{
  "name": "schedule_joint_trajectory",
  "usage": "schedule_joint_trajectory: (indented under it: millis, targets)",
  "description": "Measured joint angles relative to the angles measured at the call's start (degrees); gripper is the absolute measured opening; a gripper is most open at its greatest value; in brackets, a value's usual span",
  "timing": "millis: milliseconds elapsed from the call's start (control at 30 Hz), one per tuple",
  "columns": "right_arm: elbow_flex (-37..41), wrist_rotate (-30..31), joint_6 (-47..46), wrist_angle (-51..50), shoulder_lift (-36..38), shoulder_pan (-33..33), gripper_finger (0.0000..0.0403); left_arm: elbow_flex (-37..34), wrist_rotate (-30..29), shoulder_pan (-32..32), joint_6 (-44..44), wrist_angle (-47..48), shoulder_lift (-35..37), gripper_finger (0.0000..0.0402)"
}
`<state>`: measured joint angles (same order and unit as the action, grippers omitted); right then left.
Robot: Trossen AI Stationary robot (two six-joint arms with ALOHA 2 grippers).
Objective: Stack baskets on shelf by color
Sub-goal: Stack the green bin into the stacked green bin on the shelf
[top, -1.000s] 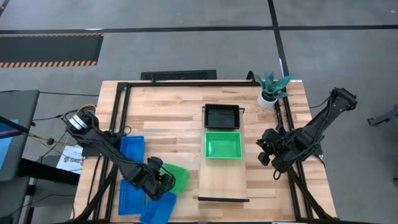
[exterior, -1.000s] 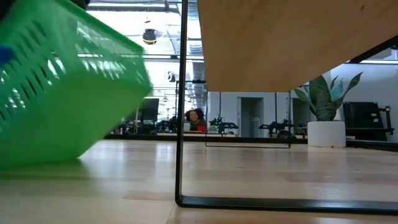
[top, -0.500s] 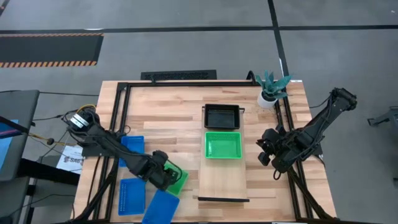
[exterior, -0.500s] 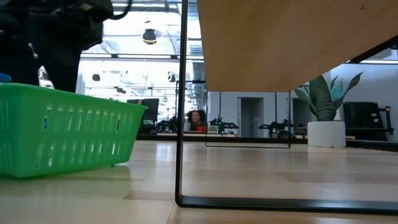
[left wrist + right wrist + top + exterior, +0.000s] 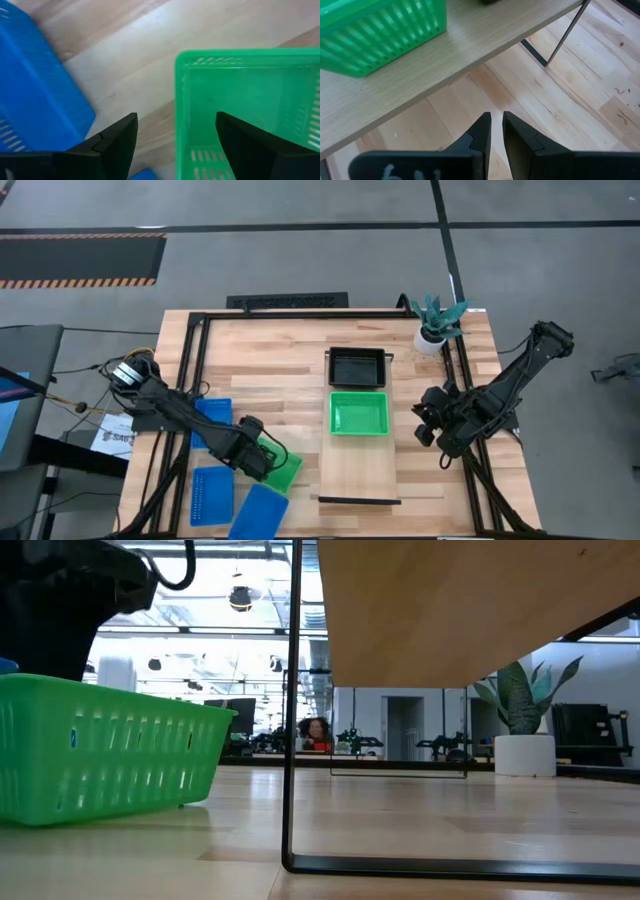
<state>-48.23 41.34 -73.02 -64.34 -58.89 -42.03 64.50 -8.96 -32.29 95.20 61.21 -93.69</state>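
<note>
A: Which step is this?
B: Regrasping the loose green basket point(image 5: 283, 469), on the worktop left of the shelf point(image 5: 360, 465). The left tool point(image 5: 257, 464) gapes, empty, over its rim.
A: Next?
B: Close, lift onto the shelf's green basket point(image 5: 359, 414). The right tool point(image 5: 496, 131), right of the shelf, is nearly closed and empty. Stack counts are hidden.

From above, the dark left arm hides one corner of the bright green plastic mesh basket point(image 5: 283, 471) near the wood-plank tabletop's point(image 5: 270, 370) front-left corner; mesh detail is too small to tell.
</note>
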Motion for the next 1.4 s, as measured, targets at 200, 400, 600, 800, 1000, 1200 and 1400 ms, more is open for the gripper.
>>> schedule_joint_trajectory:
  millis: [200,400,600,800,1000,1200,1400]
  targets:
    - [0.00,0.00,-0.03,-0.11,-0.02,-0.01,0.0072,-2.47,1.24,0.56,-1.53,-4.46,-0.09,0.0256]
    - [0.00,0.00,-0.03,-0.04,-0.02,0.01,0.0072,-7.19,5.09,0.61,-0.20,-8.11,-0.14,0.0249]
    - [0.00,0.00,-0.03,-0.03,0.00,-0.01,0.0072,-8.69,5.06,1.97,-0.96,-10.57,-0.15,0.0193]
    - [0.00,0.00,-0.03,0.10,0.00,-0.01,0.0072,-8.69,4.66,3.84,-3.48,-12.27,-0.11,0.0111]
    - [0.00,0.00,-0.01,0.07,0.00,-0.01,0.0072,-8.69,4.66,5.04,-3.58,-12.26,-0.07,0.0024]
    - [0.00,0.11,0.03,-0.04,-0.02,-0.01,0.0072,-8.64,2.09,8.64,-4.76,-12.26,0.00,0.0003]
    - [0.00,0.13,0.03,-0.04,-0.01,0.00,0.0072,-8.62,-1.56,14.43,-8.77,-11.01,0.34,0.0001]
